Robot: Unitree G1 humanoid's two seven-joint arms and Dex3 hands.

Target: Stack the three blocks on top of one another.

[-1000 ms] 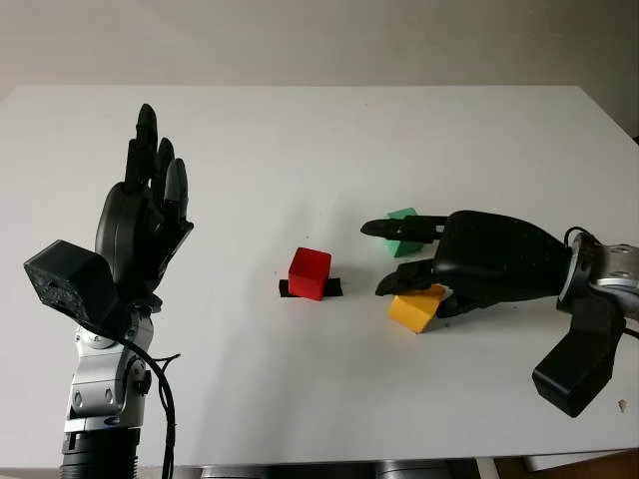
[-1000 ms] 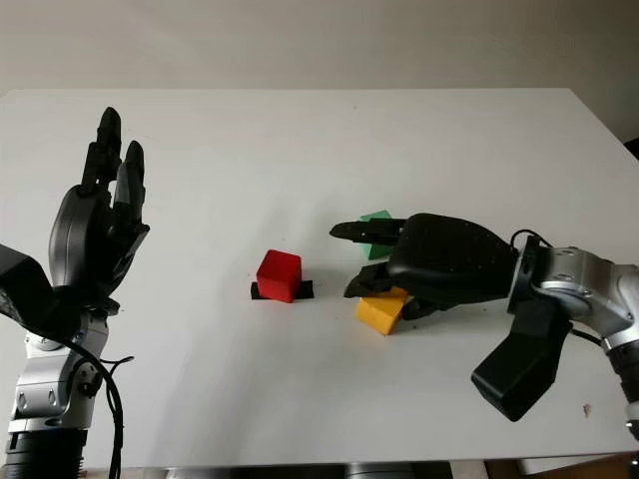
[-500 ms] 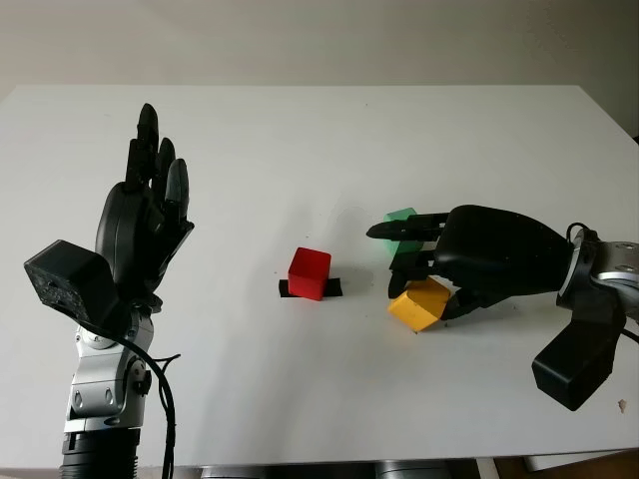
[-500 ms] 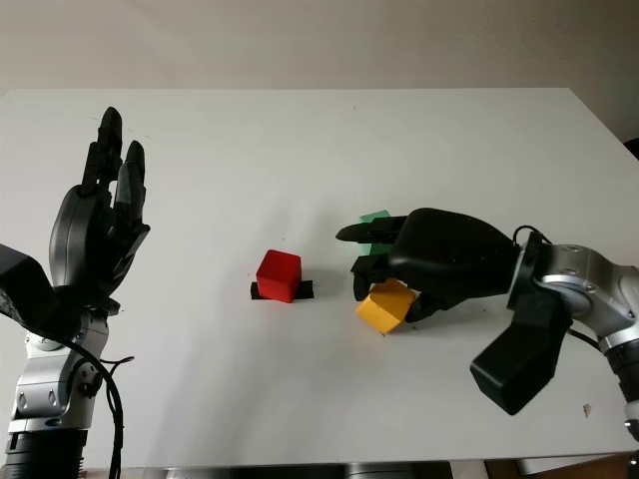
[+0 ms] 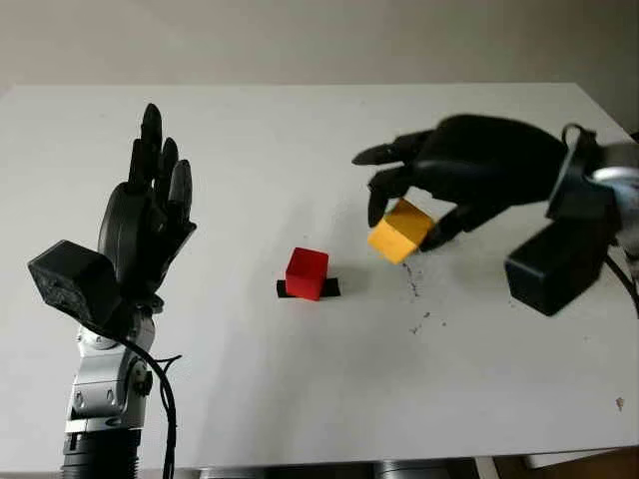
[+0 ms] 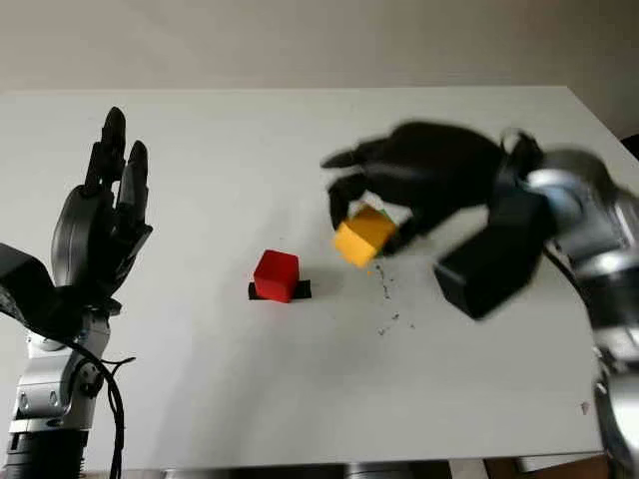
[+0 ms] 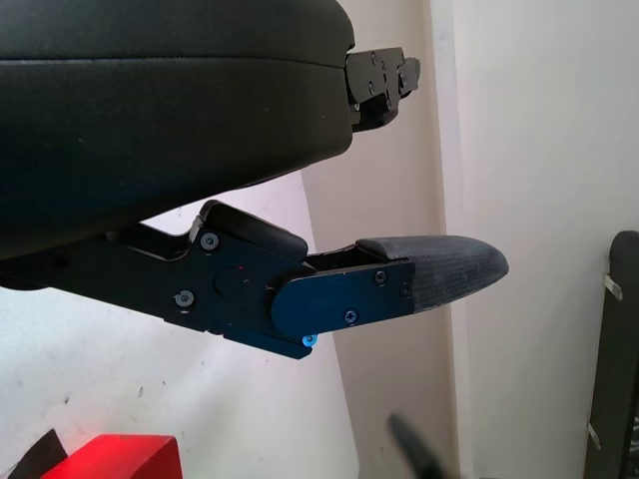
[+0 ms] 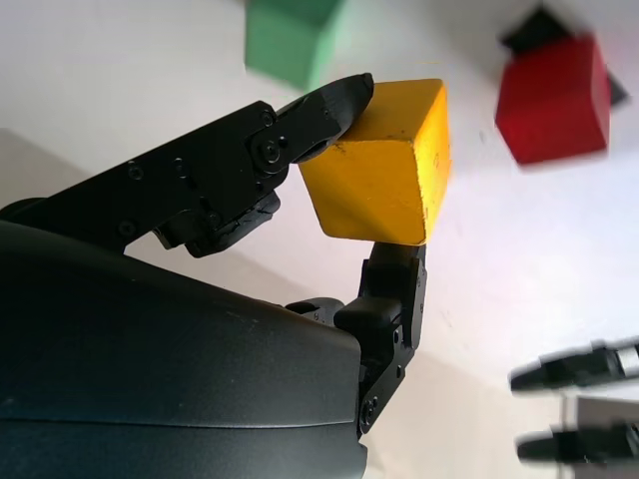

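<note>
My right hand [image 5: 401,222] is shut on the yellow block [image 5: 399,231], pinched between fingertips and held tilted above the table. In the right wrist view the yellow block [image 8: 384,165] sits between two fingers. The red block [image 5: 307,272] stands on the table to the left of and below the held block, also seen as the red block [image 8: 556,97]. A sliver of the green block [image 6: 377,215] shows behind the yellow one; most of it is hidden by the hand, and the green block [image 8: 295,40] lies on the table below. My left hand [image 5: 150,210] is open, raised at the left.
A black tape mark [image 5: 329,288] lies under the red block on the white table [image 5: 300,399]. Small dark specks [image 5: 414,299] dot the surface under the right hand. The table's right edge runs close to the right forearm.
The right hand closed on the yellow block, lifted it off the table and carried it up and slightly left, now covering the green block. The left hand stayed put.
</note>
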